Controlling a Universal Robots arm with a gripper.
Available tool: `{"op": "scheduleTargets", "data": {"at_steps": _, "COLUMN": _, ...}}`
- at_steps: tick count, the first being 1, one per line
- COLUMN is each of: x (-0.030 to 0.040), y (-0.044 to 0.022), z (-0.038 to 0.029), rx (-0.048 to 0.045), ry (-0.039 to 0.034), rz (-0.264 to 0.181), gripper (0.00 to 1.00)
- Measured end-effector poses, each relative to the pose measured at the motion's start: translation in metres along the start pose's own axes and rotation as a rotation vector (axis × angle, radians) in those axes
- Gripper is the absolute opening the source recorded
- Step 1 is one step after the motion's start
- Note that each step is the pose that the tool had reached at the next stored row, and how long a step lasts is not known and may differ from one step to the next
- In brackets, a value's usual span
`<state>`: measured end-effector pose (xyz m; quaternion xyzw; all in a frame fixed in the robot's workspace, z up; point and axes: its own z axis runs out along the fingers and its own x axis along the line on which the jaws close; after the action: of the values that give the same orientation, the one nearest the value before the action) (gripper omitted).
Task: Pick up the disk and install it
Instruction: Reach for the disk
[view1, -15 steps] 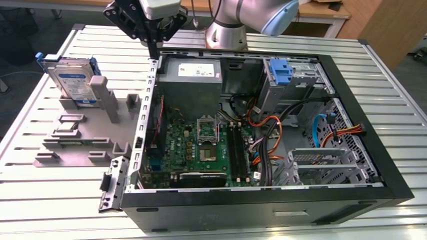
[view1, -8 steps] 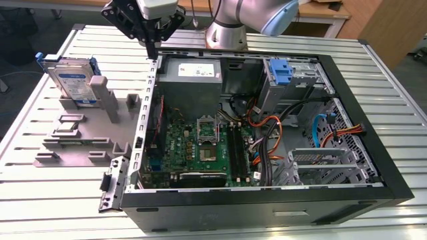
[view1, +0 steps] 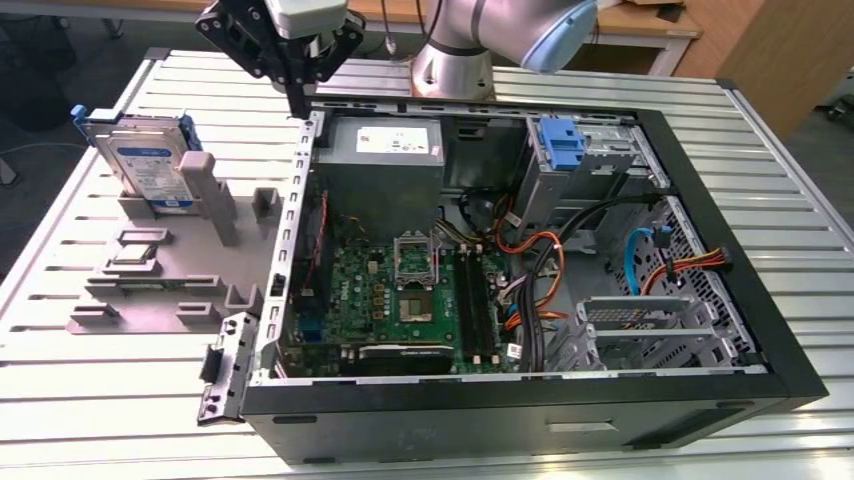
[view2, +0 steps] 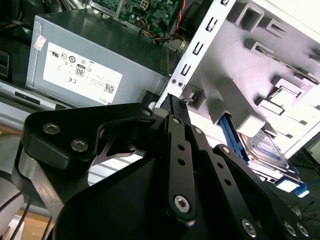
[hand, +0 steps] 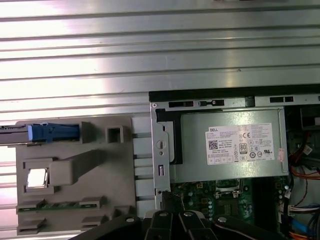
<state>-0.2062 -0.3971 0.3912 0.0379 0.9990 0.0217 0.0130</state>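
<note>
Nearest in the exterior view, at six o'clock, is the black front wall of the open computer case (view1: 534, 415), which lies on its side on a slatted metal table (view1: 801, 200). Inside it, a green circuit board (view1: 387, 300) sits around the middle, with orange cables (view1: 547, 270) looping at about three o'clock of the board. Farther in, the grey power box (view1: 380, 150) with its white label fills the case's far corner, and a blue bracket (view1: 563, 145) is fixed to the metal bay at one o'clock. Outside the case, at nine o'clock, a grey holder (view1: 147, 290) rests on the table. The disk (view1: 144, 160) stands on its edge in the holder's far end, at ten o'clock, its label facing the camera and its blue frame around it. The gripper (view1: 302, 100) hangs at eleven o'clock above the case's far corner rim, between the disk and the power box and well apart from the disk. Its jaws are pressed together with nothing between them. The silver arm (view1: 494, 40) rises behind at twelve o'clock.
</note>
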Motion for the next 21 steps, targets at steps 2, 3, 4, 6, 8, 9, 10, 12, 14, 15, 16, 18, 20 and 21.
{"op": "scheduleTargets", "data": {"at_steps": 2, "x": 0.0012, "y": -0.0001, "z": 0.0000, "rx": -0.0001, "ry": -0.0001, "rz": 0.000, "gripper": 0.10}}
{"op": "scheduleTargets", "data": {"at_steps": 3, "x": 0.0017, "y": -0.0001, "z": 0.0000, "rx": -0.0001, "ry": -0.0001, "rz": 0.000, "gripper": 0.10}}
{"op": "scheduleTargets", "data": {"at_steps": 4, "x": 0.0023, "y": -0.0002, "z": 0.0000, "rx": -0.0001, "ry": -0.0001, "rz": 0.000, "gripper": 0.10}}
{"op": "scheduleTargets", "data": {"at_steps": 6, "x": 0.0034, "y": -0.0002, "z": 0.0000, "rx": -0.0001, "ry": -0.0001, "rz": 0.000, "gripper": 0.10}}
{"op": "scheduleTargets", "data": {"at_steps": 8, "x": 0.0044, "y": -0.0003, "z": -0.0001, "rx": 0.0000, "ry": 0.0000, "rz": 0.000, "gripper": 0.10}}
{"op": "scheduleTargets", "data": {"at_steps": 9, "x": 0.0049, "y": -0.0003, "z": -0.0001, "rx": 0.0000, "ry": 0.0000, "rz": 0.000, "gripper": 0.10}}
{"op": "scheduleTargets", "data": {"at_steps": 10, "x": 0.0053, "y": -0.0004, "z": -0.0001, "rx": -0.0001, "ry": -0.0001, "rz": 0.000, "gripper": 0.10}}
{"op": "scheduleTargets", "data": {"at_steps": 12, "x": 0.0065, "y": -0.0004, "z": -0.0001, "rx": -0.0001, "ry": -0.0001, "rz": 0.000, "gripper": 0.10}}
{"op": "scheduleTargets", "data": {"at_steps": 14, "x": 0.0075, "y": -0.0004, "z": -0.0001, "rx": -0.0001, "ry": -0.0001, "rz": 0.000, "gripper": 0.10}}
{"op": "scheduleTargets", "data": {"at_steps": 15, "x": 0.0076, "y": -0.0004, "z": -0.0001, "rx": -0.0001, "ry": -0.0001, "rz": 0.000, "gripper": 0.10}}
{"op": "scheduleTargets", "data": {"at_steps": 16, "x": 0.0078, "y": -0.0004, "z": -0.0002, "rx": 0.0000, "ry": 0.0000, "rz": 0.000, "gripper": 0.10}}
{"op": "scheduleTargets", "data": {"at_steps": 18, "x": 0.0079, "y": -0.0004, "z": -0.0001, "rx": -0.0001, "ry": -0.0001, "rz": 0.000, "gripper": 0.10}}
{"op": "scheduleTargets", "data": {"at_steps": 20, "x": 0.0082, "y": -0.0005, "z": -0.0001, "rx": -0.0001, "ry": -0.0001, "rz": 0.000, "gripper": 0.10}}
{"op": "scheduleTargets", "data": {"at_steps": 21, "x": 0.0085, "y": -0.0005, "z": -0.0002, "rx": -0.0001, "ry": -0.0001, "rz": 0.000, "gripper": 0.10}}
